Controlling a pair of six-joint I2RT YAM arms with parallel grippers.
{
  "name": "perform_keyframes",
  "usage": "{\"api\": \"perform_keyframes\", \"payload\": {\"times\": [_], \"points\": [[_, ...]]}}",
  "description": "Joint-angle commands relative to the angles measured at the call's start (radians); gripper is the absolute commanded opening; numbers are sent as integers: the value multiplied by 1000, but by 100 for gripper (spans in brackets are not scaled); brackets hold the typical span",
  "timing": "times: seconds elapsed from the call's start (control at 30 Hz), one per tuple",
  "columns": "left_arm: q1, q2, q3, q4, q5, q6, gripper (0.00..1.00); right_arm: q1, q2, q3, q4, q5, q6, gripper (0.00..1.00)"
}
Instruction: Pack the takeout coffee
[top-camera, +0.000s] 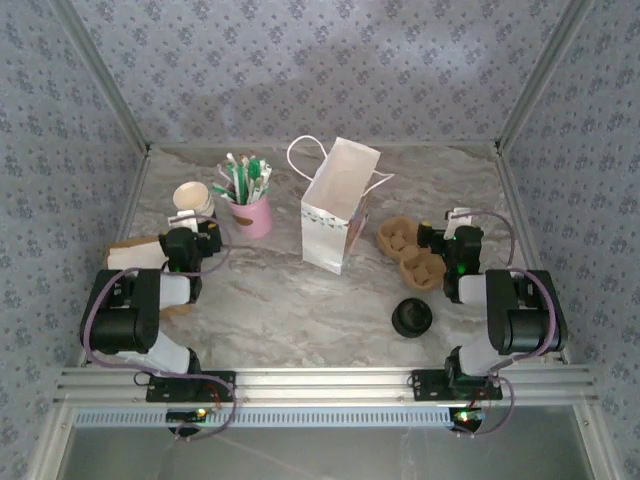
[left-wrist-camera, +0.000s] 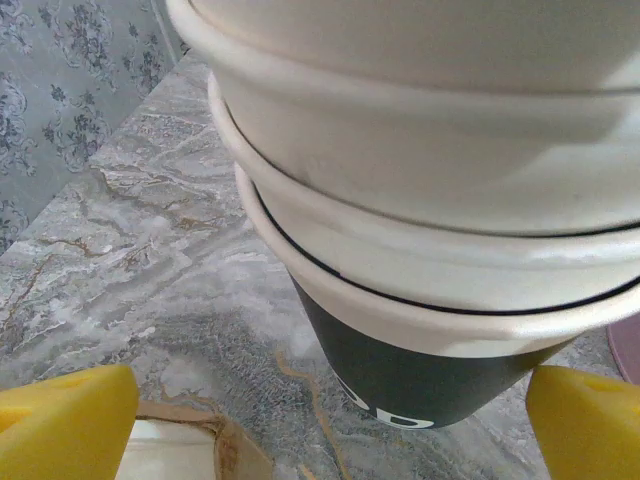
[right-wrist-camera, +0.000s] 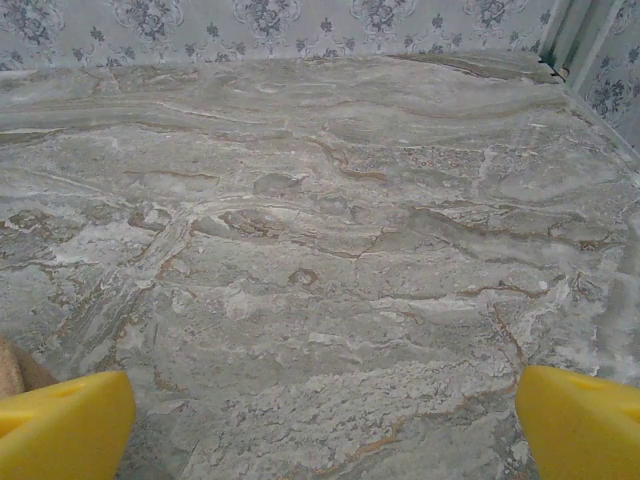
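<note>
Currently, the desk (top-camera: 300, 310) is carrying every item, and the takeout coffee is judged to be waiting in parts: bare cups at the far left, lids at the near right. One white paper bag (top-camera: 338, 205) is standing upright and open in the middle. One brown two-cup holder is lying just right of the bag. One pink pot (top-camera: 252, 216) of straws is standing left of the bag. One stack of cups (top-camera: 193, 199) is standing beside the pot; the left wrist view is showing three rims. One stack of lids (top-camera: 412, 318) is sitting near the right arm, and its lid count cannot be told.

The left pincer (left-wrist-camera: 322, 428) is facing the cup stack, spread fully and holding nothing. The right pincer (right-wrist-camera: 320, 428) is hanging over bare desk, likewise spread fully and empty.

The step in hand is probably taking one cup. For a clean result, the left pincer should be closing just under the top rim only, then lifting straight up, so the lower cups are staying seated.
</note>
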Motion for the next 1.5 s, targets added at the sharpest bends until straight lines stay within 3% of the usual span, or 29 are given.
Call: {"api": "perform_keyframes", "payload": {"times": [0.0,1.33,1.47], "points": [[-5,0,7,22,-11,-4,100,-5,10,14,-37,-7,-30,100],[-5,-1,7,24,-11,-6,99,-6,6,8,-28,-10,-31,100],[-36,-75,23,-56,-77,9,99,10,-78,18,-116,21,-38,100]]}}
